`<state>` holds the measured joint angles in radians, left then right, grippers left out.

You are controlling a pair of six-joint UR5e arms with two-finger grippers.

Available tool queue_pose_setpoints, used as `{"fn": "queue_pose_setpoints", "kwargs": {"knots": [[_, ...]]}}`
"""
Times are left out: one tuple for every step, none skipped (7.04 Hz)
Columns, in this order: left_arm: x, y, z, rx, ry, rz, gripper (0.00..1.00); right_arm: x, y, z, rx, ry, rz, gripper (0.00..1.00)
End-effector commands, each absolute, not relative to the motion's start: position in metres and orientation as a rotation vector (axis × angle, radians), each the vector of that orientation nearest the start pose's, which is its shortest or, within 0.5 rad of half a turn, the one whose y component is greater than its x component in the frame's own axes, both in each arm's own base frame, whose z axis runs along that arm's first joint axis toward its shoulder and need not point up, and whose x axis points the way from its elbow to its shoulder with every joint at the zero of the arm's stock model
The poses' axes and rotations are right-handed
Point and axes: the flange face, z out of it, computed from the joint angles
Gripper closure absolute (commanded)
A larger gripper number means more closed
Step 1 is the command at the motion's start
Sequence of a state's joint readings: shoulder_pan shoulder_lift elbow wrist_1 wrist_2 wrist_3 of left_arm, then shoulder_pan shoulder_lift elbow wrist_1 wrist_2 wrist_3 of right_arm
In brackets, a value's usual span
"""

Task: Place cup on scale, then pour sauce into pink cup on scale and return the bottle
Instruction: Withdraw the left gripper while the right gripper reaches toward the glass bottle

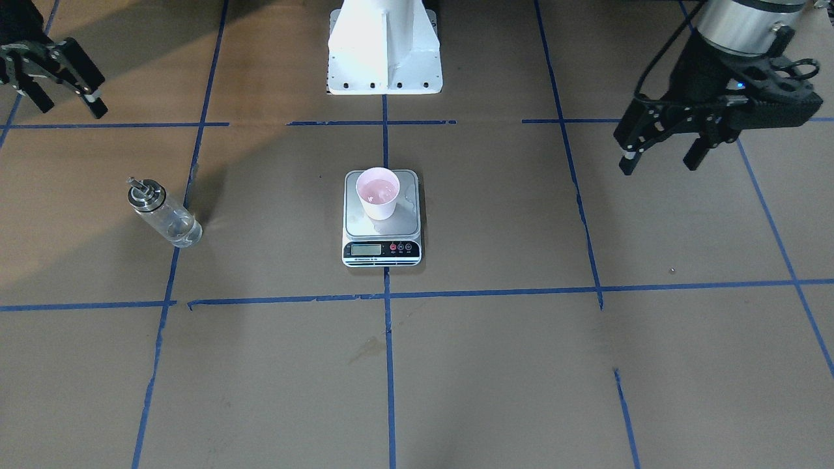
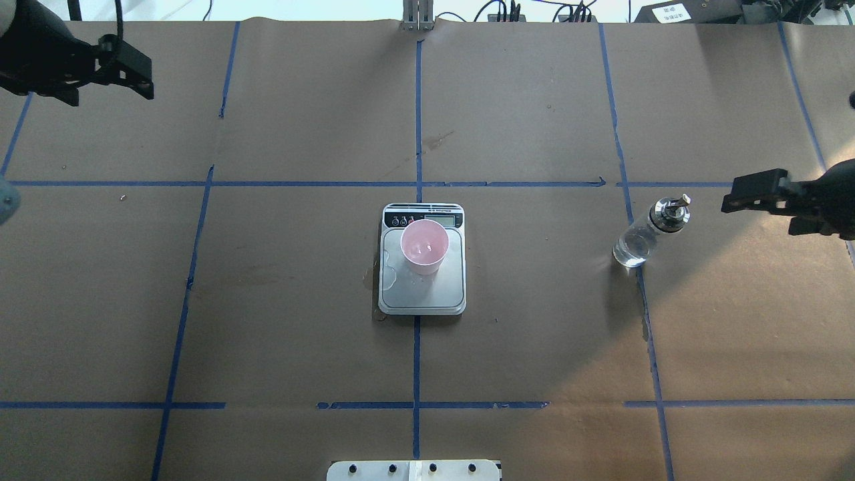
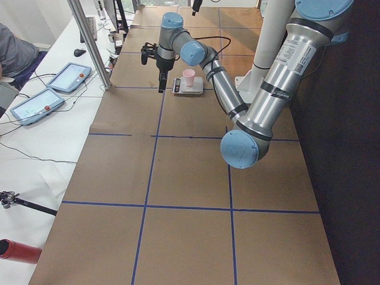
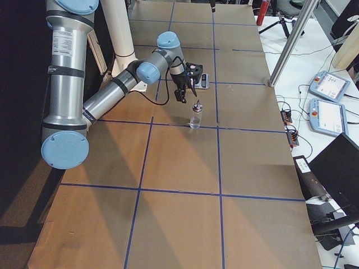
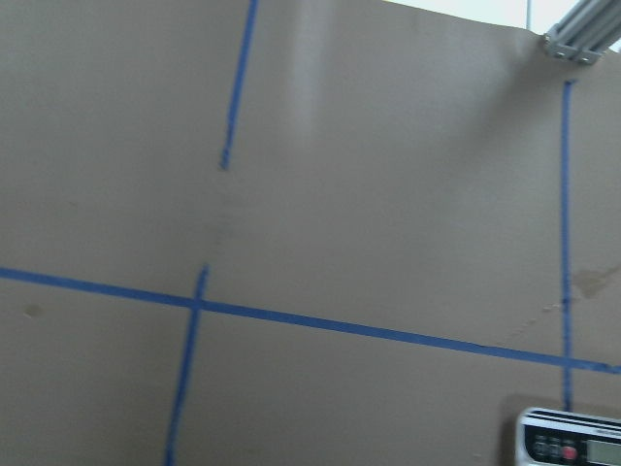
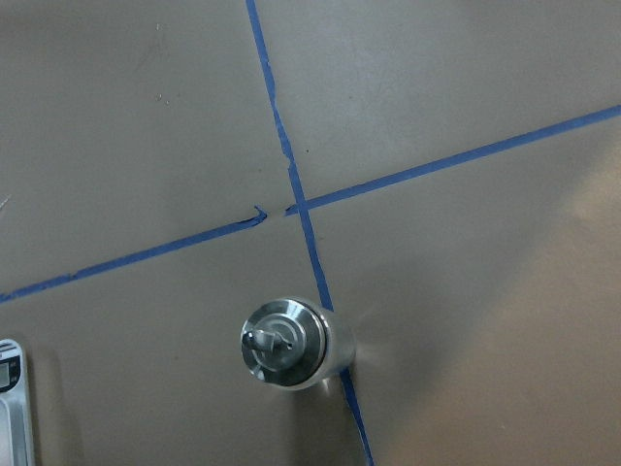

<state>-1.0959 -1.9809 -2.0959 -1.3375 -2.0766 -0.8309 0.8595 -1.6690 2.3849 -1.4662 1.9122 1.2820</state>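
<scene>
Right hand hung wide and empty above the counter, and I saw the bottle standing upright near it, not touching it. Left hand was spread wide too, holding nothing. Between the two hands, well apart from each, the cup sat on the scale, near the middle of its plate, liquid inside.

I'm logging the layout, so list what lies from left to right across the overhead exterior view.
In order: left gripper, jaws apart → scale, with the cup standing on it → bottle, upright → right gripper, jaws apart.
</scene>
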Motion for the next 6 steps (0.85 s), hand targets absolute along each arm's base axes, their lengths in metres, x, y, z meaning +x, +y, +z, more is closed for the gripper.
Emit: {"fn": "queue_pose_setpoints", "kwargs": {"knots": [[0.116, -0.519, 0.287, 0.311, 0.708, -0.018, 0.0, -0.243, -0.336, 0.315, 0.332, -0.811, 0.41, 0.0], [0.106, -0.52, 0.301, 0.327, 0.682, 0.049, 0.0, -0.268, -0.322, 0.316, 0.406, -0.78, 0.403, 0.0], [0.102, -0.524, 0.305, 0.328, 0.673, 0.055, 0.0, -0.288, -0.313, 0.322, 0.499, -0.732, 0.392, 0.0], [0.102, -0.523, 0.312, 0.322, 0.666, 0.061, 0.0, -0.312, -0.31, 0.343, 0.569, -0.668, 0.396, 0.0], [0.102, -0.523, 0.313, 0.331, 0.662, 0.087, 0.0, -0.335, -0.309, 0.366, 0.656, -0.594, 0.391, 0.0], [0.1, -0.521, 0.319, 0.327, 0.653, 0.101, 0.0, -0.356, -0.312, 0.395, 0.755, -0.524, 0.388, 0.0]]}}
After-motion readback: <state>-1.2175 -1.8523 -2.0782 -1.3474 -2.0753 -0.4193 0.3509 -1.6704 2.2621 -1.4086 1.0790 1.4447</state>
